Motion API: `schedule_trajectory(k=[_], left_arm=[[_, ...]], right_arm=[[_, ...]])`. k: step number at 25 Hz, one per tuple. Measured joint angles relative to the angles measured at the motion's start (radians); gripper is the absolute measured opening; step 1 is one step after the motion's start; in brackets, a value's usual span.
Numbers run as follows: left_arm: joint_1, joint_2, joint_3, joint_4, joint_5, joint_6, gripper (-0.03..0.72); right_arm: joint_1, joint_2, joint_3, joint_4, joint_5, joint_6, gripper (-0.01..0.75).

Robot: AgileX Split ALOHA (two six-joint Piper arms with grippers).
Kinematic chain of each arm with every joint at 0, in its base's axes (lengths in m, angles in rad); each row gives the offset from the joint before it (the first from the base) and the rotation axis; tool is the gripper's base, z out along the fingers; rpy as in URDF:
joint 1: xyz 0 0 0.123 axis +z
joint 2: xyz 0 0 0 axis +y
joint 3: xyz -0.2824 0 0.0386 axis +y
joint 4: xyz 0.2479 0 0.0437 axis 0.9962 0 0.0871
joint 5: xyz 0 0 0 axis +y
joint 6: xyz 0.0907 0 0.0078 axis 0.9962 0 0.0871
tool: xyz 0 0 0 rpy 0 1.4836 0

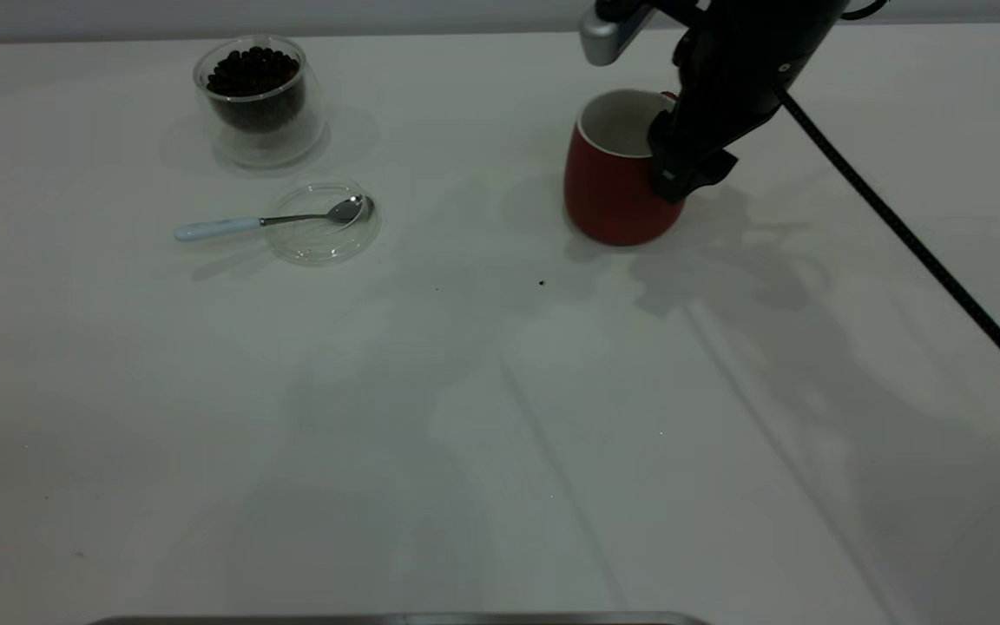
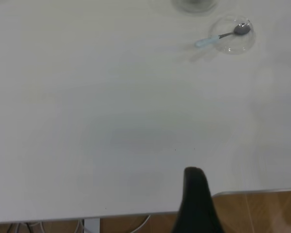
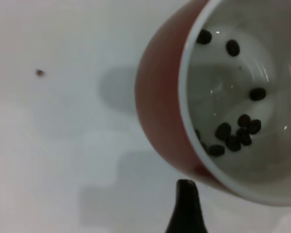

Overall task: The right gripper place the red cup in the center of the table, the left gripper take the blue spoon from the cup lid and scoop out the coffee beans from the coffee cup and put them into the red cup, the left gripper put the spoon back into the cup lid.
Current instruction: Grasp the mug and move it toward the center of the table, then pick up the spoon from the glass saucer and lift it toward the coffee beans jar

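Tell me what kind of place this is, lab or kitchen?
Probably a lab bench. A bare white table holds only staged props: red cup, glass cup of beans, and spoon on a lid. The right gripper is at the red cup, with a cable behind.

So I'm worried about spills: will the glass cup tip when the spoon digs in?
Perhaps. The glass cup sits upright on the table, heaped with beans, so it is likely top-heavy. Smooth glass on a smooth tabletop may also slide.
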Motion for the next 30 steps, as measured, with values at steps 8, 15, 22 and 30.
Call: schedule_trajectory(k=[8,15,22,30], left_arm=[[0.000,0.000,0.000,0.000,0.000,0.000,0.595],[0.000,0.000,0.000,0.000,0.000,0.000,0.595],[0.000,0.000,0.000,0.000,0.000,0.001,0.595],[0.000,0.000,0.000,0.000,0.000,0.002,0.595]], right_arm=[[0.072,0.000,0.000,0.044,-0.034,0.000,0.616],[0.071,-0.005,0.000,0.057,-0.030,0.020,0.613],[0.020,-0.191,0.000,0.060,0.181,0.107,0.613],[-0.026,-0.519,0.000,0.055,0.665,0.277,0.607]])
